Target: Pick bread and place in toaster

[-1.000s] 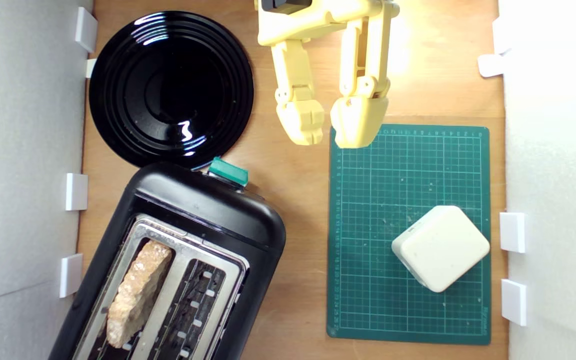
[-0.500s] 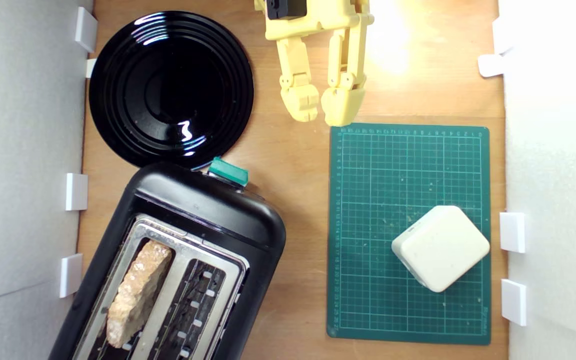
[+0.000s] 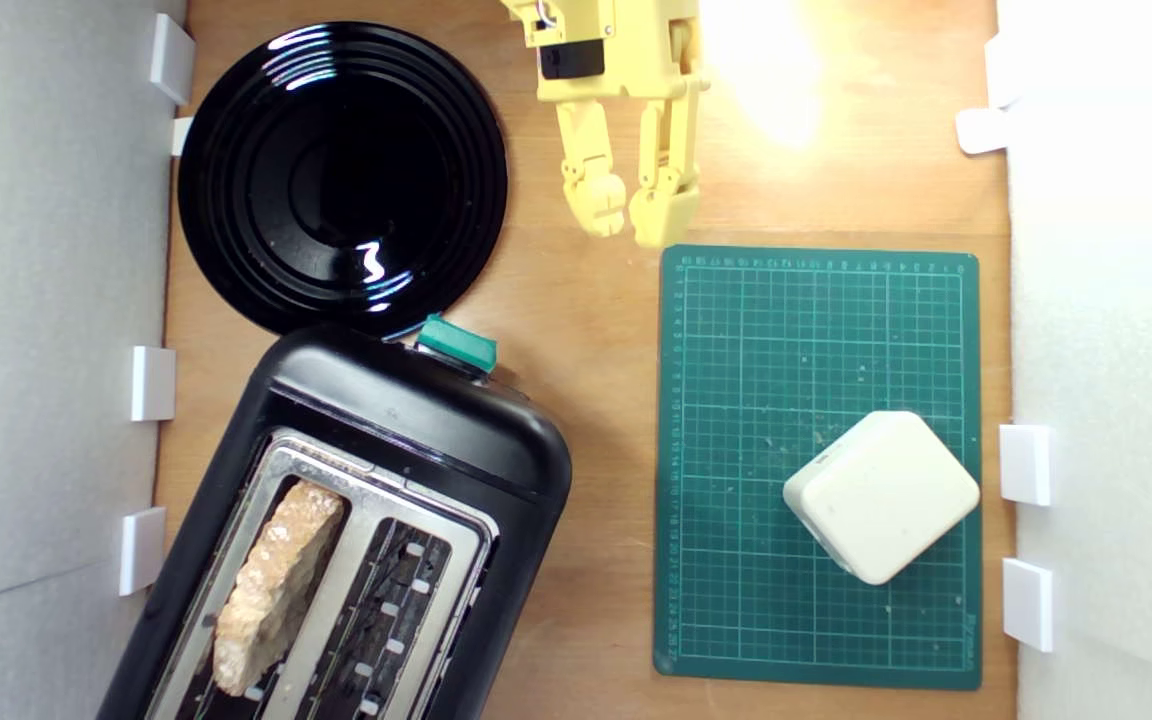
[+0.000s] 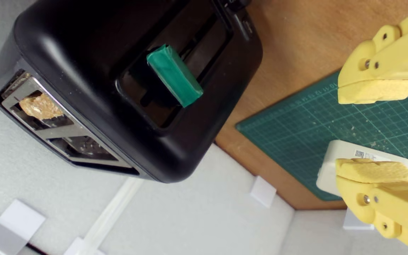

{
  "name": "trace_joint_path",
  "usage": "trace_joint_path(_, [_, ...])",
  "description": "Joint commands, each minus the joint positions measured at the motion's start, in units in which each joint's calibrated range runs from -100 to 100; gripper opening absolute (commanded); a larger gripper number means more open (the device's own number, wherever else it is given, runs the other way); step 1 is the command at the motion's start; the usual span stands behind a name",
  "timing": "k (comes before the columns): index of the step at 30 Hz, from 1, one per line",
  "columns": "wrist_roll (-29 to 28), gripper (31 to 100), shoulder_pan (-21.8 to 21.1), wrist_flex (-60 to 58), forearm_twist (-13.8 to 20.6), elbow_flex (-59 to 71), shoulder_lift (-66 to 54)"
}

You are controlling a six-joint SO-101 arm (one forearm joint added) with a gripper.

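The yellow plastic fingers (image 3: 629,213) stood slightly parted and held nothing; the wrist view showed clear air between the two pads. They hung over bare wood near the far edge of the wooden counter (image 3: 586,330), just off the corner of the green gridded cutting mat (image 3: 816,340) and beside the round glossy black plate (image 3: 341,180), well apart from the toaster.

The slice of rustic bread (image 3: 276,585), pale and holey with a tan crust, already stood on edge in one slot of the large black toaster with the silver metal top (image 3: 416,420): the slot nearer the exterior view's left. The other slot was bare. The teal-green lever (image 3: 456,343) sat at the end of the toaster facing the plate.

By my judgement the placing was done and the step in hand was the retreat. Done well, it would carry the arm up and away without brushing the plate rim or the lever, with the fingers kept empty and clear of the mat.

Counted: one slice of bread, one toaster with two slots, one plate, one mat, and one cream rounded-square block (image 3: 881,495) resting on the mat. Several small white tabs lined the pale side walls.
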Motion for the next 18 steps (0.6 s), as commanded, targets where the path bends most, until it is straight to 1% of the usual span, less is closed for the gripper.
trace_joint_path(1, [0.30,72.0,0.53,-0.88,0.43,2.84,-3.98])
trace_joint_path(3, [0.56,67.3,0.61,-0.80,0.88,4.84,-5.39])
trace_joint_path(7, [0.93,60.1,0.53,-0.80,1.15,7.02,-5.81])
trace_joint_path(18, [0.93,50.5,0.45,-0.80,1.24,15.19,-5.97])
